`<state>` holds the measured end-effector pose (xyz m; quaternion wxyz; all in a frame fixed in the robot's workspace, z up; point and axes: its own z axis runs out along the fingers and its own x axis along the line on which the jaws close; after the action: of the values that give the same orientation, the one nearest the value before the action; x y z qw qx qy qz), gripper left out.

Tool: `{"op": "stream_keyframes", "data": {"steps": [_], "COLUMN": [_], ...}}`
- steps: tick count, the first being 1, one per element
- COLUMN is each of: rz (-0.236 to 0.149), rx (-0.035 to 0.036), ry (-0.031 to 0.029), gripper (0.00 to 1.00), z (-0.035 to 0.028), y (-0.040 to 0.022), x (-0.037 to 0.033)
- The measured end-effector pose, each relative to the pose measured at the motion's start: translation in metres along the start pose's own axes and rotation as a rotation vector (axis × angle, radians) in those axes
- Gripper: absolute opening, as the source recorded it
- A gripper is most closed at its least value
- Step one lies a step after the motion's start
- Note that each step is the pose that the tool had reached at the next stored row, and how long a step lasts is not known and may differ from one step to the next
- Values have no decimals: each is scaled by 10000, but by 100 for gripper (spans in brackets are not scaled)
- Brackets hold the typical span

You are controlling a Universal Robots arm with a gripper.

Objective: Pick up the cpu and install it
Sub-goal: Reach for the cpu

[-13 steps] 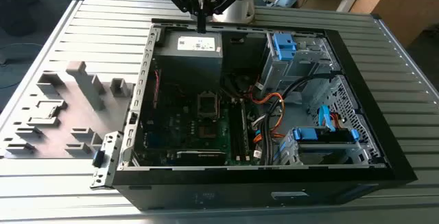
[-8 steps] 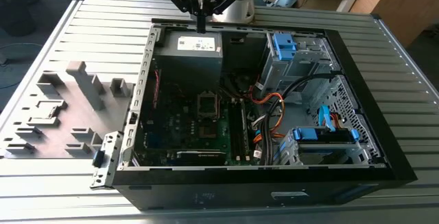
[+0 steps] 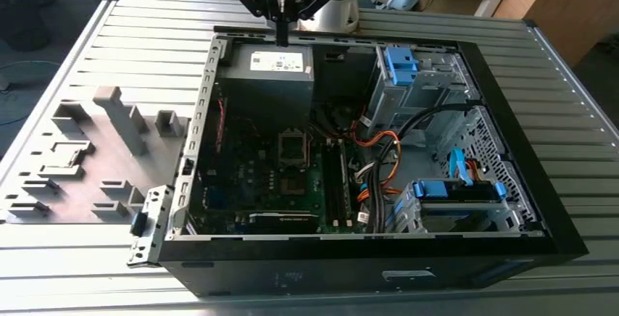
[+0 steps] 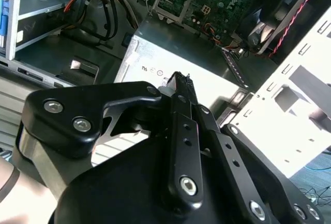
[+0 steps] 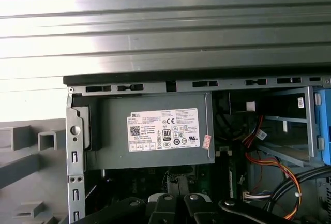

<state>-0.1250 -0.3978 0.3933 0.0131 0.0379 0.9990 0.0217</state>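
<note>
cpu [image 3: 66,158], i think, sits in the grey fixture tray [image 3: 126,172], well toward the exterior view's left of the power-supply box [image 3: 266,78]; my gripper [image 3: 281,39] hangs above that box, jaws pinched together, empty.

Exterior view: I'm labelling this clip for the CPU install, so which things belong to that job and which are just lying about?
Belongs:
gripper, hanging over the power supply
dark socket on the motherboard
possible cpu, a pale square on the grey fixture

Lying about:
power supply
blue drive cages
orange cables
</note>
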Motion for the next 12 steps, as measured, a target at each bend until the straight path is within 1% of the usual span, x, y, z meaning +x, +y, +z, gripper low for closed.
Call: {"op": "stream_keyframes", "data": {"steps": [12], "rz": [0], "rx": [0], "ry": [-4], "gripper": [11], "z": [-1], "y": [29], "x": [100]}}
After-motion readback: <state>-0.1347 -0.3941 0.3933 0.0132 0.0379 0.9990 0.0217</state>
